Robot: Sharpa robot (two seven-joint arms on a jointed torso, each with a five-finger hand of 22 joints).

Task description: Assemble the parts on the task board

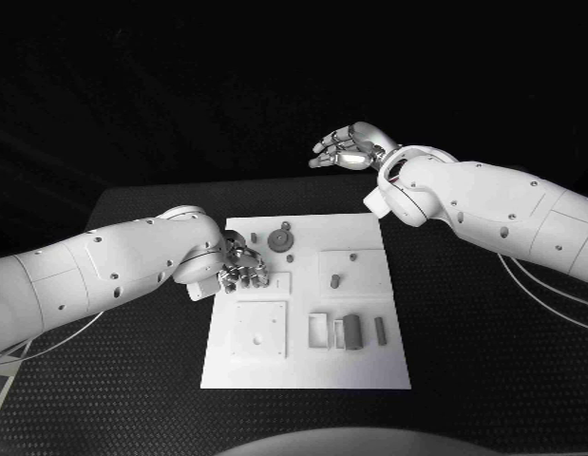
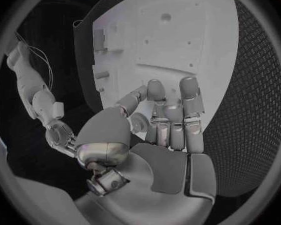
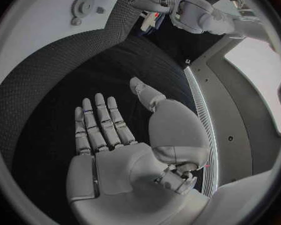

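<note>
black table (image 1: 485, 380) bears the task board (image 1: 308, 370); left hand (image 1: 243, 268) and right hand (image 1: 349, 147) spread, holding nothing.

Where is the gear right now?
In the head view, the gear sits at the board's far end, just right of the left robot hand.

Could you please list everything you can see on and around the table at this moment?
Table: one, black, under everything.
Task board: one, white, middle of the table.
Gear: one, grey, far end of the board.
Peg: one, grey, in the square plate right of centre.
Bars: about three, grey, near right part of the board.
Left hand: one, silver, over the board's left edge; whether it holds anything is unclear.
Right hand: one, silver, raised beyond the table's far edge, holding nothing.
</note>
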